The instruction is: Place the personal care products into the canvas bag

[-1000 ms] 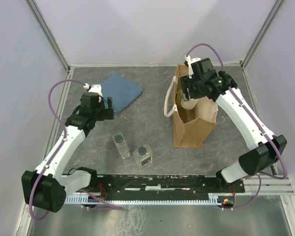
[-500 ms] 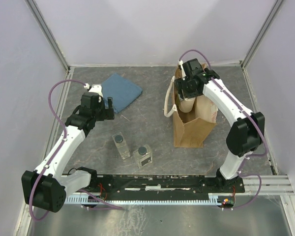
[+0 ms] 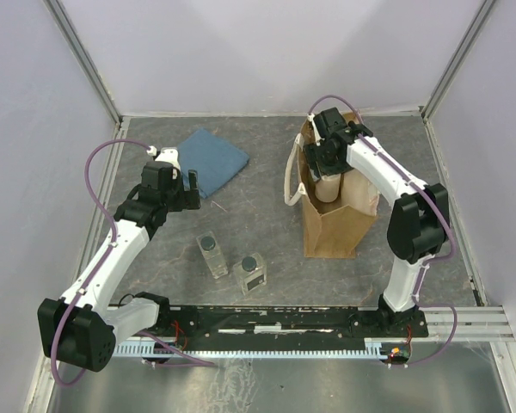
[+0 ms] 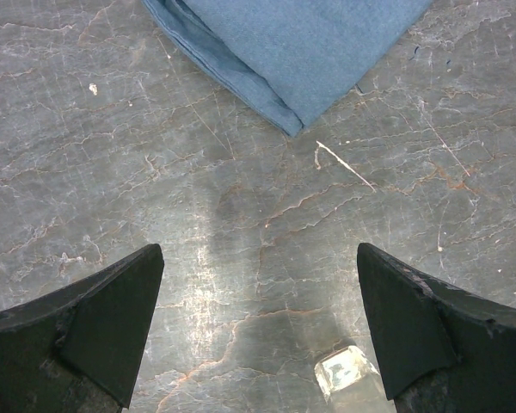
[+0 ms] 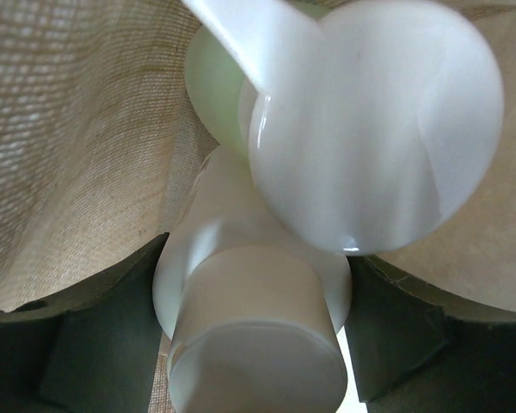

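The canvas bag point(image 3: 331, 228) stands open at the right of the table. My right gripper point(image 3: 324, 160) reaches into its mouth, shut on the cream cylindrical bottle point(image 5: 249, 344), which sits between both fingers. That bottle also shows from above inside the bag point(image 3: 328, 186). The pale green pump bottle point(image 5: 213, 95) with its cream top point(image 5: 378, 129) lies inside the bag, just past the cream bottle. Two clear dark-capped bottles point(image 3: 211, 254) point(image 3: 252, 273) stand on the table in front. My left gripper point(image 3: 187, 184) is open and empty over bare table; a clear bottle's corner point(image 4: 344, 372) shows by its right finger.
A folded blue cloth point(image 3: 208, 161) lies at the back left, just beyond my left gripper, and shows at the top of the left wrist view point(image 4: 292, 47). The bag's cream strap handle point(image 3: 292, 176) hangs over its left side. Grey walls enclose the table.
My right gripper has moved left and down into the bag's mouth with the cream bottle, and the right arm's elbow has swung inward. The left arm has not moved.
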{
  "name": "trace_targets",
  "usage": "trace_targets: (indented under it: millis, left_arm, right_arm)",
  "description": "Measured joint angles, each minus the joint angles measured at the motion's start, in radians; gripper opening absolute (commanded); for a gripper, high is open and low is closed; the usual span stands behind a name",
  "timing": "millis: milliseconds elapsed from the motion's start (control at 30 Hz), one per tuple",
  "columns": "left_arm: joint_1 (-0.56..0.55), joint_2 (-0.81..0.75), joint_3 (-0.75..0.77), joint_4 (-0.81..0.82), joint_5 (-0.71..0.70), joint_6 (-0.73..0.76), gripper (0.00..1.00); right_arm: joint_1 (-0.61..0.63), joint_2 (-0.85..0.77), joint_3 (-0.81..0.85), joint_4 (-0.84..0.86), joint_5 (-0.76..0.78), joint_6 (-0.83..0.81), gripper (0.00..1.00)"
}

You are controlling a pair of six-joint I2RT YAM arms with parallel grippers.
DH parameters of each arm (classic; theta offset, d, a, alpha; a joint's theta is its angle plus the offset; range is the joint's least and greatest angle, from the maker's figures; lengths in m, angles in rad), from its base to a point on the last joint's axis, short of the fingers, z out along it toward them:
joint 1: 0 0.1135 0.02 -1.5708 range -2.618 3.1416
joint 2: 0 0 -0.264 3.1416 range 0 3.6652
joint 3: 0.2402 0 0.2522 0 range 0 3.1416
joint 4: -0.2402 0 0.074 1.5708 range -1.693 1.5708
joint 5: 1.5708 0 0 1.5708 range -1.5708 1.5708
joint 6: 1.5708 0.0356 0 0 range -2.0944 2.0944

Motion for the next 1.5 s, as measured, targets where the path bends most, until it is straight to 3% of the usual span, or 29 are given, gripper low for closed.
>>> trace_targets:
  millis: [267,367,700,900,1133,1500]
  left_arm:
    - [0.0,0.0,0.0,0.0,0.001,0.0,1.0]
    - [0.002,0.0,0.0,0.0,0.005,0.0,1.0]
    - [0.011,0.0,0.0,0.0,0.016,0.0,1.0]
    - [0.011,0.001,0.0,0.0,0.024,0.0,1.0]
    - [0.011,0.007,0.0,0.0,0.026,0.0,1.0]
    - [0.011,0.012,0.0,0.0,0.026,0.0,1.0]
  right_arm:
    - [-0.007,0.024,-0.002,0.021,0.028,-0.011,0.84]
    - [-0.009,0.024,-0.005,0.037,0.033,-0.015,0.93]
    - [-0.01,-0.037,0.053,0.031,0.072,-0.043,0.98]
    - [0.011,-0.179,0.066,-0.038,0.055,-0.047,0.99]
    - [0.288,-0.315,0.16,-0.147,0.139,-0.073,1.0]
    - [0.639,-0.455,0.124,-0.236,0.165,0.029,1.0]
